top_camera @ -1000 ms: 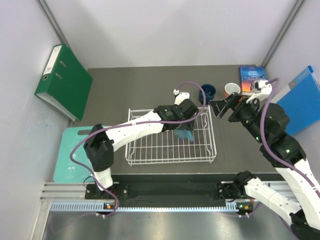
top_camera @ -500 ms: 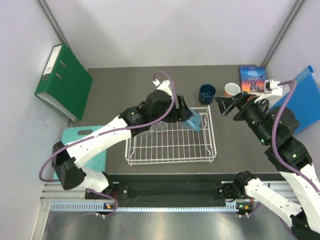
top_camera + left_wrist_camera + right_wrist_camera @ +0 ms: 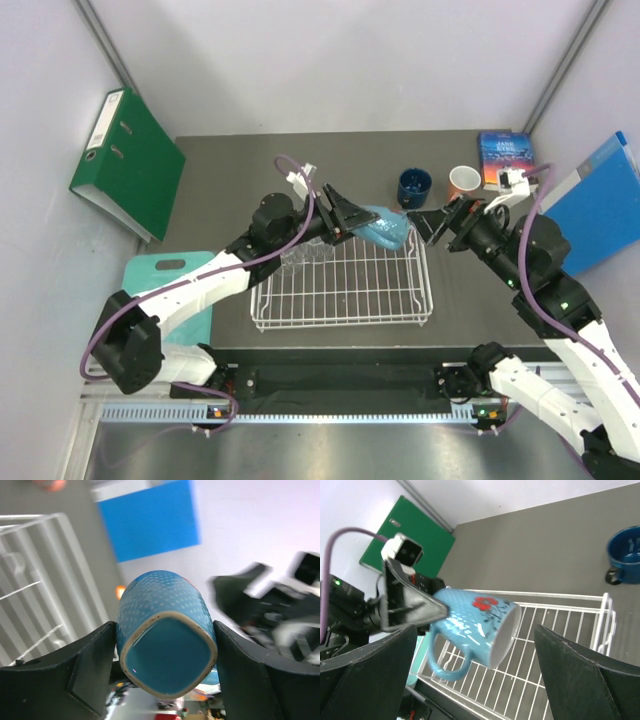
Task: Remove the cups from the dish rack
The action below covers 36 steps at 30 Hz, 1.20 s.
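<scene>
The light blue mug [image 3: 386,229] was held in the air over the far right corner of the dish rack [image 3: 340,324], turned on its side, with its base towards the left arm and its open mouth towards the right arm. A red flower print and pale dots were seen on its wall from the right wrist, and its handle was pointed downward. The mug was clamped at its base end by the left pincer [image 3: 352,222], one finger pressed to each side of it. The right pincer [image 3: 432,222] was spread fully wide and held nothing; it was placed just beside the mug's mouth, and no contact could be made out. Behind the rack, on the dark bench [image 3: 250,180], a dark blue mug [image 3: 414,186] was stood upright, with a salmon-pink mug [image 3: 464,179] near it on the right. A paperback book [image 3: 505,155] was laid further right, a blue folder [image 3: 600,200] and a green binder [image 3: 125,160] were leaned against the side walls, and a teal cutting board [image 3: 150,300] was laid left of the rack.
</scene>
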Tool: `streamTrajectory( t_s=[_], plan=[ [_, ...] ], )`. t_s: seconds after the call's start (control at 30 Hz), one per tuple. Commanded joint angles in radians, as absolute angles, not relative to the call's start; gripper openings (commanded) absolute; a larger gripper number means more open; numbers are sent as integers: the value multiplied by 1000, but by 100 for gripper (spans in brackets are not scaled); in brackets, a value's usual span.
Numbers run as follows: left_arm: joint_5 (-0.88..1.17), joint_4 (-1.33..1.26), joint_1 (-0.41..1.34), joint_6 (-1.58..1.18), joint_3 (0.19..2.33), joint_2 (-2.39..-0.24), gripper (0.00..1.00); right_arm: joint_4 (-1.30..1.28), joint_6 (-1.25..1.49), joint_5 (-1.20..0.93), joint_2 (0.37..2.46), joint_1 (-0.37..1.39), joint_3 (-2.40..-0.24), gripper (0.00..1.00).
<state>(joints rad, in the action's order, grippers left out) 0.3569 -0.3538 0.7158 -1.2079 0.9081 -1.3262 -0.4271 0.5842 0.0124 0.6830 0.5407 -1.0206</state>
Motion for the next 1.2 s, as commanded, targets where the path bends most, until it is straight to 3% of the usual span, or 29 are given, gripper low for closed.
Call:
streamTrajectory(
  t_s=[0.0,0.3,0.5,0.6,0.8,1.0,1.1,1.17],
  plan=[
    [463,-742,718,-1336,919,-1310,0,-331,623,-77,690,551,-988,100],
    [509,-761,724,-1365,953,-1350,0,-250,627,-138,736,551,-983,95],
    [514,-782,727,-1374,954,-1376,0,-206,641,-192,772,551,-979,62],
    [518,-790,727,-1373,969,-1393,0,-189,650,-218,776,551,-968,54],
    [535,-842,733,-1400,991,-1454,0,-147,670,-290,795,551,-948,48],
    [555,-851,739,-1404,1029,-1503,0,-86,690,-383,808,551,-923,33],
    [561,-850,739,-1410,1045,-1526,0,-68,701,-414,813,549,-916,22],
    [574,-850,739,-1413,1052,-1542,0,-69,703,-417,810,551,-913,2]
  ],
)
